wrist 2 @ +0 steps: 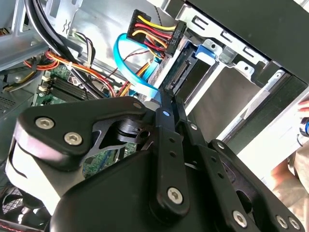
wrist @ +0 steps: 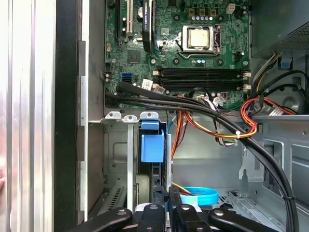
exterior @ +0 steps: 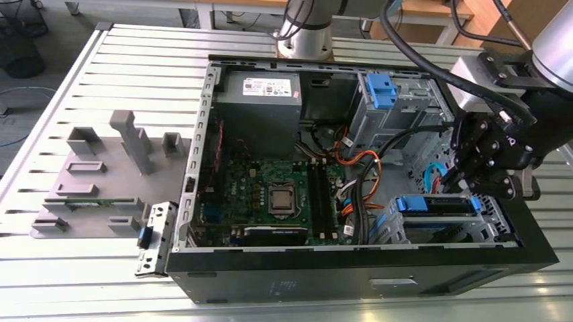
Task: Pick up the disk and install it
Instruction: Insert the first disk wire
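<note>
Slatted metal tabletop [exterior: 107,74] carries an opened computer case [exterior: 358,268] lying on its side, with a grey fixture block [exterior: 98,181] just beside it toward the exterior view's left; the arm enters from the exterior view's right.

The disk [exterior: 436,205] sits on edge in the drive cage [exterior: 488,221] at the near corner of the case toward the exterior view's right (its blue rails are visible against the grey cage); its long axis runs roughly across the exterior view, parallel to the case's front wall.

The gripper [exterior: 484,180] hangs directly over the disk's end nearest the case's outer wall, so the disk lies straight below the tool and extends away from it toward the motherboard [exterior: 278,194]; the fingers [wrist 2: 170,104] are drawn close together and reach down to the disk's edge, though contact cannot be confirmed, nor whether they clamp it.

The first wrist view looks along the disk [wrist: 152,150], showing its blue tab standing in the cage slot; the second wrist view shows the connector end and the blue cable [wrist 2: 133,67] curving close by; a person's hand [wrist 2: 305,113] appears at that view's margin, outside the case.
</note>
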You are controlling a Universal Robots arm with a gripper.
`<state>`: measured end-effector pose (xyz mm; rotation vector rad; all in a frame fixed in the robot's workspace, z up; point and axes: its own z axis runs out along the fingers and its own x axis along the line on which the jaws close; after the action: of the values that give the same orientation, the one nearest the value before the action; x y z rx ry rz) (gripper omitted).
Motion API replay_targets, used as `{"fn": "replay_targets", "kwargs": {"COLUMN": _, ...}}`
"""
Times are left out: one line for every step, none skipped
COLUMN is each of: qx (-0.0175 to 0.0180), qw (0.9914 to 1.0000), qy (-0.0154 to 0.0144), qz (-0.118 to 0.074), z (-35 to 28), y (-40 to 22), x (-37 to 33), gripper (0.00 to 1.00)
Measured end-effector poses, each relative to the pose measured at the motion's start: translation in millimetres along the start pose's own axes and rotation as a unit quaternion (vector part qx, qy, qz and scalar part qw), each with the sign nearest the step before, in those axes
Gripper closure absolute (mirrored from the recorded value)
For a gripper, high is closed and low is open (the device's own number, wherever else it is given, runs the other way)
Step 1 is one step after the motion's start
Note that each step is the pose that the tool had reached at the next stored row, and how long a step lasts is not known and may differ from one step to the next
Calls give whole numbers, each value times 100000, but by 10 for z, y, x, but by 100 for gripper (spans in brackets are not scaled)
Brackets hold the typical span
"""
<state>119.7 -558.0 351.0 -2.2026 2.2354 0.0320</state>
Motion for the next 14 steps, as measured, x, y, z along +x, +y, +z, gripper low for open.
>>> {"fn": "replay_targets", "kwargs": {"qx": 9, "qw": 100000, "qy": -7, "qz": -14, "z": 4, "y": 2, "x": 3, "gripper": 84}}
{"fn": "replay_targets", "kwargs": {"qx": 24, "qw": 100000, "qy": -12, "qz": -36, "z": 10, "y": 2, "x": 7, "gripper": 84}}
{"fn": "replay_targets", "kwargs": {"qx": 42, "qw": 100000, "qy": -5, "qz": -55, "z": 16, "y": 2, "x": 11, "gripper": 84}}
{"fn": "replay_targets", "kwargs": {"qx": 74, "qw": 100000, "qy": -4, "qz": -68, "z": 23, "y": 2, "x": 15, "gripper": 84}}
{"fn": "replay_targets", "kwargs": {"qx": 93, "qw": 100000, "qy": -3, "qz": -84, "z": 27, "y": 3, "x": 17, "gripper": 84}}
{"fn": "replay_targets", "kwargs": {"qx": 106, "qw": 100000, "qy": 5, "qz": -110, "z": 28, "y": 3, "x": 17, "gripper": 84}}
{"fn": "replay_targets", "kwargs": {"qx": 144, "qw": 100000, "qy": 12, "qz": -161, "z": 29, "y": 2, "x": 17, "gripper": 84}}
{"fn": "replay_targets", "kwargs": {"qx": 215, "qw": 100000, "qy": -2, "qz": -220, "z": 33, "y": 3, "x": 17, "gripper": 84}}
{"fn": "replay_targets", "kwargs": {"qx": 381, "qw": 99999, "qy": -10, "qz": -276, "z": 39, "y": 5, "x": 17, "gripper": 84}}
{"fn": "replay_targets", "kwargs": {"qx": 542, "qw": 99998, "qy": -5, "qz": -338, "z": 42, "y": 6, "x": 17, "gripper": 84}}
{"fn": "replay_targets", "kwargs": {"qx": 629, "qw": 99997, "qy": -5, "qz": -379, "z": 44, "y": 7, "x": 18, "gripper": 84}}
{"fn": "replay_targets", "kwargs": {"qx": 683, "qw": 99997, "qy": 3, "qz": -399, "z": 45, "y": 8, "x": 18, "gripper": 84}}
{"fn": "replay_targets", "kwargs": {"qx": 748, "qw": 99996, "qy": -8, "qz": -410, "z": 49, "y": 10, "x": 18, "gripper": 84}}
{"fn": "replay_targets", "kwargs": {"qx": 832, "qw": 99996, "qy": -6, "qz": -423, "z": 54, "y": 15, "x": 18, "gripper": 84}}
